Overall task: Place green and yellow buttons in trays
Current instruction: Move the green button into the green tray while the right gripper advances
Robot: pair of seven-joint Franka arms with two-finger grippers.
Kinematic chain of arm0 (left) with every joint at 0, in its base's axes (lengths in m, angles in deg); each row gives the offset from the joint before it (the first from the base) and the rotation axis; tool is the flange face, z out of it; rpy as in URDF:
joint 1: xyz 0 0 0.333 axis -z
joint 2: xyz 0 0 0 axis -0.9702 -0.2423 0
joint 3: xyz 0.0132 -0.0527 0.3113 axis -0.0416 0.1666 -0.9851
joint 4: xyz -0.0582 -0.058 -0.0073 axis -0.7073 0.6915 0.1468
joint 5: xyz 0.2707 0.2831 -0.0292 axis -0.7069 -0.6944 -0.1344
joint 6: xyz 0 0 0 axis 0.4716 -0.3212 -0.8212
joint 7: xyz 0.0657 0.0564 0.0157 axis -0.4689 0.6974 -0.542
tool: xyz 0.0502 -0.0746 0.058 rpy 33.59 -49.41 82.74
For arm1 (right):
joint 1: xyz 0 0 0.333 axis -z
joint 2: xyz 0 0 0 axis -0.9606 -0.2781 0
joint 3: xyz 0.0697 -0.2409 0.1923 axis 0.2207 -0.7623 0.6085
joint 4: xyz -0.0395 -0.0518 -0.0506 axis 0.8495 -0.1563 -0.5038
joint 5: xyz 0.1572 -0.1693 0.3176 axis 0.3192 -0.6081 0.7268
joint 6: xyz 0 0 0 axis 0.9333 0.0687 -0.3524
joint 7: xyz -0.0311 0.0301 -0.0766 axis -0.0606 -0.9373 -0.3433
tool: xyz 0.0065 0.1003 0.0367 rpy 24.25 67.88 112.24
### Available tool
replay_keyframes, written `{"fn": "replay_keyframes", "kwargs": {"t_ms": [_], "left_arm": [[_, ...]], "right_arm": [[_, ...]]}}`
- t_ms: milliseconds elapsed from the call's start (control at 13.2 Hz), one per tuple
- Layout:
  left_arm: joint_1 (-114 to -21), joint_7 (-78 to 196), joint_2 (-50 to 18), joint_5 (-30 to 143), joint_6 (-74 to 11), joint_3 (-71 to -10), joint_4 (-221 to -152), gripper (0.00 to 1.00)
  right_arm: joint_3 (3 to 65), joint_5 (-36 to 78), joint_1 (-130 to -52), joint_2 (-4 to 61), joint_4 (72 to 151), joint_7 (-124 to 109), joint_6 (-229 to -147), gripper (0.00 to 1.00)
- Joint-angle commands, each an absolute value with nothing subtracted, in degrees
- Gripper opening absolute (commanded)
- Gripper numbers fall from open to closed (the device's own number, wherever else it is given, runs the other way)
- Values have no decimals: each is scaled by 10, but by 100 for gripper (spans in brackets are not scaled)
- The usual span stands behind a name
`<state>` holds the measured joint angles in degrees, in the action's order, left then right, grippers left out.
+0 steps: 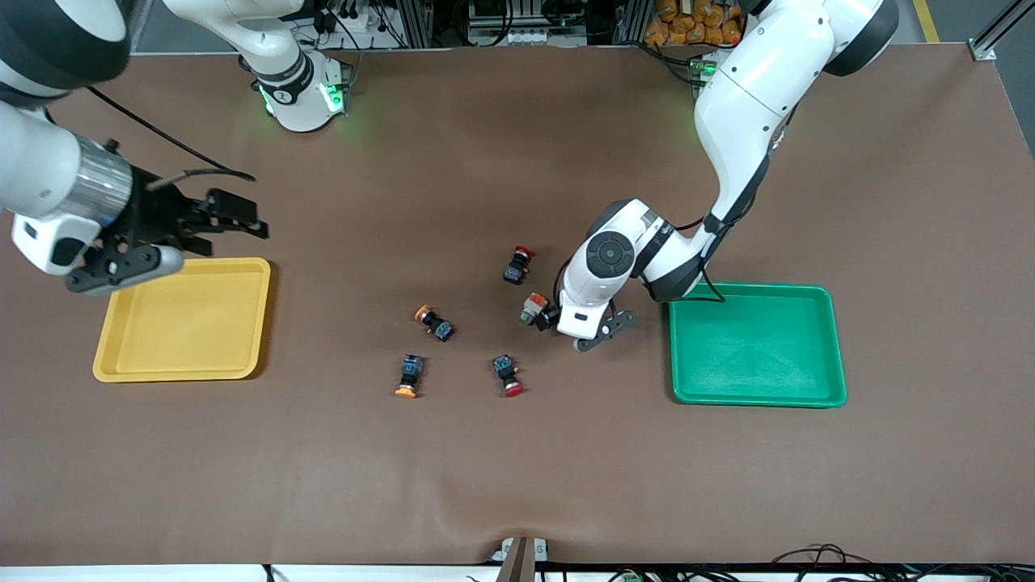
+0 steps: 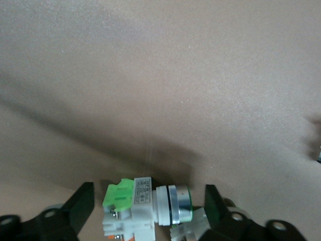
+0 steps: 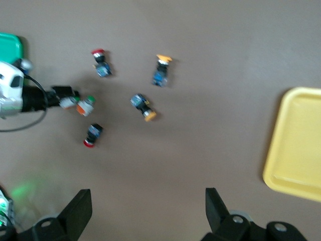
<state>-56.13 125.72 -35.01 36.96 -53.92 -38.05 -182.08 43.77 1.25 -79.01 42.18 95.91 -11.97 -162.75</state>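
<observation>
Left gripper (image 1: 543, 317) low at centre frame of the front view, fingers (image 2: 75, 206) either side of a white-bodied green button (image 1: 533, 309) that lies on the brown surface (image 1: 517, 485); in the left wrist view the button (image 2: 145, 206) sits between the two pads with a gap showing on each side, so fingers parted, not yet clamped on it. Button body white with a green block at one end and a silver ring at the other. Green tray (image 1: 756, 343) at right of centre frame, just beside the left arm's wrist, nothing in it. Right gripper (image 1: 234, 217) hangs at upper left of frame above the surface by the top edge of the yellow tray (image 1: 184, 319); its fingers (image 3: 77, 208) are spread wide and hold nothing; this arm is moving. Yellow tray at left of frame, also bare. Loose on the surface mid-frame: one yellow-capped button (image 1: 434, 322) toward centre, a second yellow-capped button (image 1: 409, 376) below it, a red-capped button (image 1: 517, 265) above the grasp site, another red-capped button (image 1: 508, 376) lower down. Two green buttons can be made out.
</observation>
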Motion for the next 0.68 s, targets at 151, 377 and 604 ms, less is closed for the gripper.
{"fn": "replay_keyframes", "kwargs": {"t_ms": [151, 377, 604], "left_arm": [[-551, 1280, -352, 351, -537, -383, -1819, 42], [-563, 1273, -330, 350, -509, -383, -1821, 0], [-601, 1238, -276, 350, -428, -382, -1817, 0]], "right_arm": [[435, 29, -847, 382, 949, -125, -1763, 100], [435, 31, -867, 366, 948, -123, -1790, 100], [435, 25, -882, 360, 956, -117, -1786, 100]]}}
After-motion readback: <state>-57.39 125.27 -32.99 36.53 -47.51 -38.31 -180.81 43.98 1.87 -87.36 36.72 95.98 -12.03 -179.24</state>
